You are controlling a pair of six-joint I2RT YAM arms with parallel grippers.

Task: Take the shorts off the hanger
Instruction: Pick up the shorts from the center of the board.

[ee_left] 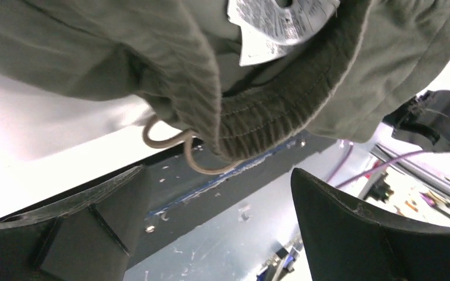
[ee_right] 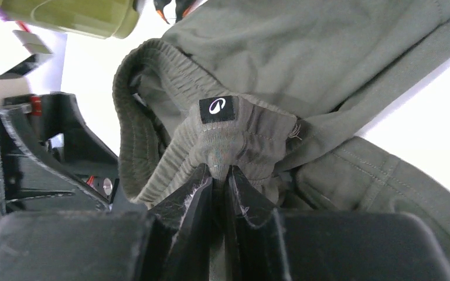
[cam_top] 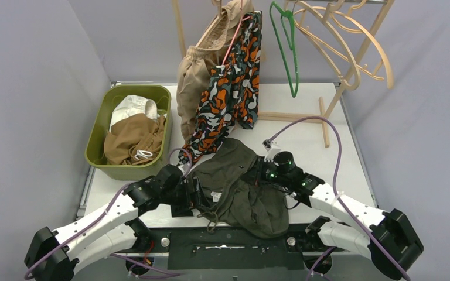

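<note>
Dark olive shorts (cam_top: 240, 187) lie crumpled on the table's near edge between my arms. My right gripper (ee_right: 220, 171) is shut on a pinch of their gathered waistband (ee_right: 234, 137), just below a small black label. My left gripper (ee_left: 218, 175) stands open under the waistband and drawstring (ee_left: 170, 143), with nothing between its fingers. In the top view the left gripper (cam_top: 196, 196) is at the shorts' left side and the right gripper (cam_top: 259, 175) at their right. Camouflage shorts (cam_top: 228, 93) and beige shorts (cam_top: 194, 76) hang on hangers at the back rack.
A green bin (cam_top: 96, 146) at the left holds white shorts (cam_top: 132, 108) and brown shorts (cam_top: 132, 140). An empty green hanger (cam_top: 290, 52) and several empty wooden hangers (cam_top: 351, 41) hang on the wooden rack (cam_top: 334, 99) at the back right.
</note>
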